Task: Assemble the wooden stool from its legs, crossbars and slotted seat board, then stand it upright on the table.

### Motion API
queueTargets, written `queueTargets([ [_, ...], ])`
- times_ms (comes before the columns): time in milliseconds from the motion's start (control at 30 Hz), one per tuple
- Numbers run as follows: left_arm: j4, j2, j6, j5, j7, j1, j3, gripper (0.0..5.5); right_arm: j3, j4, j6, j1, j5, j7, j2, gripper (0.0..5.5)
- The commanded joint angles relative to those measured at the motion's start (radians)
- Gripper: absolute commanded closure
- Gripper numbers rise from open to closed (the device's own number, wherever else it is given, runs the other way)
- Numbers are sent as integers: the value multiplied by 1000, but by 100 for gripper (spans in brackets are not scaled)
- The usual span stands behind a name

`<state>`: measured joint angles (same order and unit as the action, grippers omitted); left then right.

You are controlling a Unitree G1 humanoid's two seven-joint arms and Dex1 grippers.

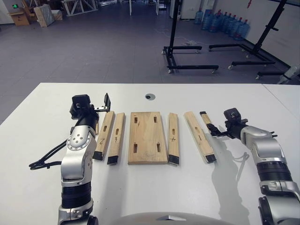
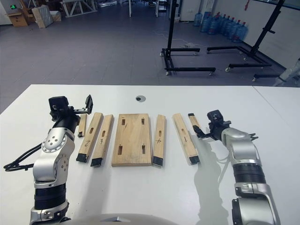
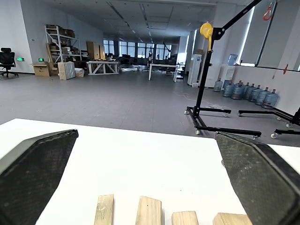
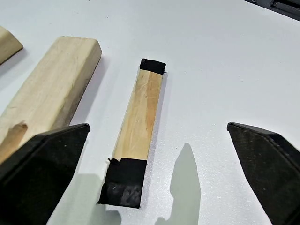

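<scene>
Seeing nothing joined, I note the pale slotted wooden seat board (image 1: 148,137) lying flat, black-tipped wooden legs (image 1: 104,134) and short crossbars (image 1: 206,119) loose at its 3 and 9 o'clock, left gripper (image 3: 146,140) and right gripper (image 4: 159,127) wide, empty.

The seat board (image 1: 148,137) is bare pale wood, matt and unvarnished, with faint grain showing. The legs (image 1: 198,136) beside it are the same light wood, their near ends capped in black. The crossbar (image 4: 138,112) in front of my right gripper (image 4: 154,173) looks smooth, both ends wrapped in dull black tape, a little wrinkled. The table (image 4: 225,56) is white, matt and finely pebbled. On my left gripper (image 3: 150,187) the fingers (image 3: 35,173) are black with a woven, rough-looking face
</scene>
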<state>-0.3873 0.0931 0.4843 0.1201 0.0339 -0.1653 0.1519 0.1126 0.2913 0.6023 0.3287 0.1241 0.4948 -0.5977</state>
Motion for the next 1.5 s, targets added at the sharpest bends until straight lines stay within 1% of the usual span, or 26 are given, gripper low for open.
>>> queueTargets([
  [33, -1, 1, 10, -7, 2, 0, -9, 14, -18, 63, -32, 35, -23, -31, 30, 10],
  [233, 5, -5, 7, -12, 6, -4, -14, 11, -17, 160, -34, 52, -26, -61, 76, 19],
  [400, 8, -9, 2, -14, 9, -1, -17, 11, -15, 191, -20, 40, -19, -71, 109, 19],
  [567, 8, -10, 0, -16, 12, -3, -19, 11, 15, 132, 85, 4, 22, -90, 138, 19],
  [667, 10, -12, -2, -18, 15, -3, -21, 11, 12, 128, 130, -11, 24, -107, 146, 19],
  [800, 13, -13, -2, -18, 15, -8, -23, 11, 4, 135, 141, -22, 22, -111, 150, 19],
  [933, 17, -13, -5, -19, 14, -9, -26, 11, 0, 141, 104, -15, 25, -96, 156, 19],
  [1067, 17, -14, -4, -21, 14, -9, -29, 11, 38, 171, 124, 15, 56, -100, 174, 19],
  [1167, 17, -16, -6, -22, 15, -9, -32, 11, 111, 267, 112, 63, 86, -144, 184, 19],
  [1267, 22, -19, -8, -24, 16, -13, -37, 11, 127, 319, 85, 80, 83, -166, 178, 19],
  [1333, 21, -20, -9, -25, 18, -12, -37, 11, 126, 317, 84, 78, 87, -159, 179, 19],
  [1500, 24, -20, -11, -28, 17, -13, -38, 11, 71, 274, 74, 50, 65, -138, 175, 19],
])
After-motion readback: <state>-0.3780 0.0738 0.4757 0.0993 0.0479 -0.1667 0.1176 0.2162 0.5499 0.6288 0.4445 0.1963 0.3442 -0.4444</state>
